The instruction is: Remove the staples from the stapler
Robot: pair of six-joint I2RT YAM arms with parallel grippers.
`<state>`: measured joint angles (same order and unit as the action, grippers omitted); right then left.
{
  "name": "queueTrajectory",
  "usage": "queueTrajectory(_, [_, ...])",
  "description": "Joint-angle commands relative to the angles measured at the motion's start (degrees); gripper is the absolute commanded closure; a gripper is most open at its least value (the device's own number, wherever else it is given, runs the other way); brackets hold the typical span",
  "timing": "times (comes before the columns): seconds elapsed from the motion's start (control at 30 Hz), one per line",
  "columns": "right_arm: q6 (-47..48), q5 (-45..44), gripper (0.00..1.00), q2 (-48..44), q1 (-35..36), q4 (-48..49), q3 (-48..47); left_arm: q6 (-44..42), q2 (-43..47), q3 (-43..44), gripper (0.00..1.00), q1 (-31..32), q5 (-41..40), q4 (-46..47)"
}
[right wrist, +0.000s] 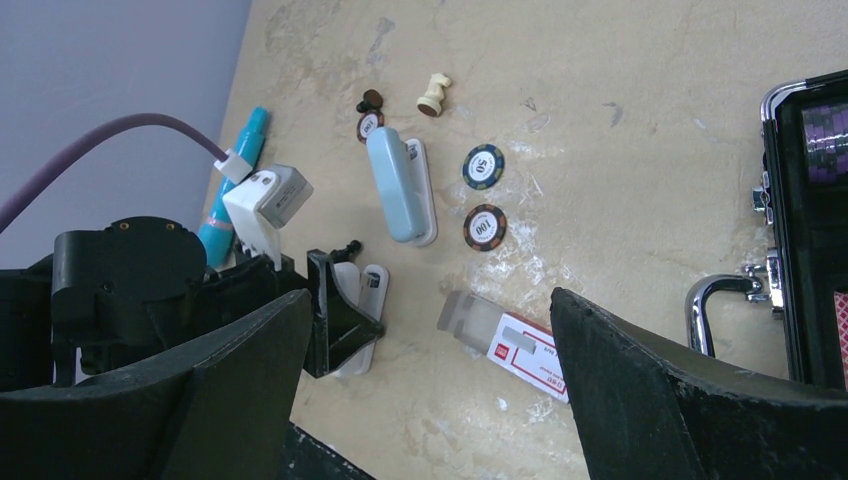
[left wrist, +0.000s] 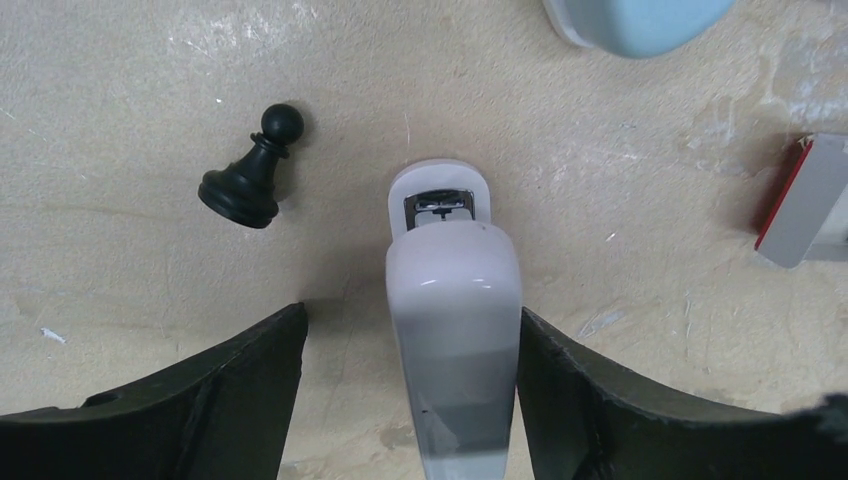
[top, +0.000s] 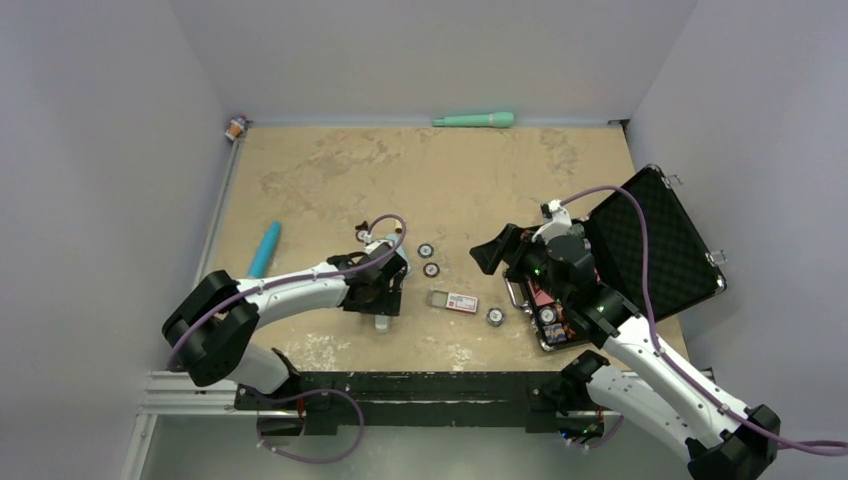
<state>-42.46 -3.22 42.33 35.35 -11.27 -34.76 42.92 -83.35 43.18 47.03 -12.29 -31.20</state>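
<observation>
The stapler (right wrist: 400,185), a light blue bar on a white bar, lies on the table in the right wrist view; its rounded blue end shows at the top of the left wrist view (left wrist: 640,15). Just short of it lies a separate all-white stapler-shaped piece (left wrist: 455,330) with a metal slot at its tip. My left gripper (left wrist: 412,312) is open and straddles this white piece; the right finger (left wrist: 580,400) touches its side and the left finger stands apart. My right gripper (right wrist: 430,295) is open, empty and held above the table. No loose staples show.
A small box with a red-and-white label (top: 455,301) lies between the arms. A black pawn (left wrist: 250,170) lies on its side left of the white piece. Poker chips (top: 431,269) lie nearby. An open black case (top: 650,240) is at the right, a blue marker (top: 264,250) at the left, a teal pen (top: 473,120) at the back.
</observation>
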Motion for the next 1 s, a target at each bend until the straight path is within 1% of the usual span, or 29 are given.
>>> queueTrajectory(0.0, [0.4,1.0,0.07,-0.6,0.3,0.9,-0.1,0.9,-1.2,1.6,0.25,0.4,-1.3,2.5])
queueTrajectory(0.1, [0.5,1.0,0.07,-0.2,0.3,0.9,-0.1,1.3,-1.9,1.6,0.33,0.4,-0.5,2.7])
queueTrajectory(0.2, [0.5,0.9,0.07,0.1,0.3,0.8,-0.1,2.8,-1.6,1.1,0.36,0.7,-0.4,1.7])
queueTrajectory(0.37, [0.4,0.9,0.07,0.0,0.3,1.0,0.5,4.6,-0.5,-0.4,0.53,1.0,1.3,1.3])
queueTrajectory(0.43, [0.4,0.9,0.07,0.1,0.3,1.1,0.7,4.9,-0.5,-0.4,0.55,1.1,1.6,0.6])
queueTrajectory(0.5, [0.3,1.0,0.07,0.1,0.3,1.2,1.0,5.2,-0.5,-0.3,0.53,1.3,1.6,0.0])
queueTrajectory(0.57, [0.2,1.1,0.07,0.1,0.3,1.3,1.3,5.2,-0.1,-0.4,0.53,1.3,1.6,-0.5])
queueTrajectory(0.6, [0.2,1.1,0.07,0.1,0.3,1.3,1.4,5.2,0.2,-0.4,0.59,1.3,1.6,-0.7])
queueTrajectory(0.7, [-0.1,1.5,0.07,0.0,0.3,1.6,1.7,4.8,2.0,-0.4,0.92,1.4,2.4,-1.1])
queueTrajectory(0.73, [-0.2,1.7,0.07,-0.1,0.3,1.7,1.8,4.7,2.7,-0.3,1.00,1.4,2.6,-1.5])
queueTrajectory(0.87, [-0.8,3.0,0.07,-0.9,0.3,3.6,2.8,3.7,6.3,0.7,1.00,1.4,3.2,-4.2])
queueTrajectory(0.97, [-1.1,6.3,0.06,-2.1,0.3,6.6,4.0,2.3,10.4,1.7,1.00,1.4,5.3,-5.6])
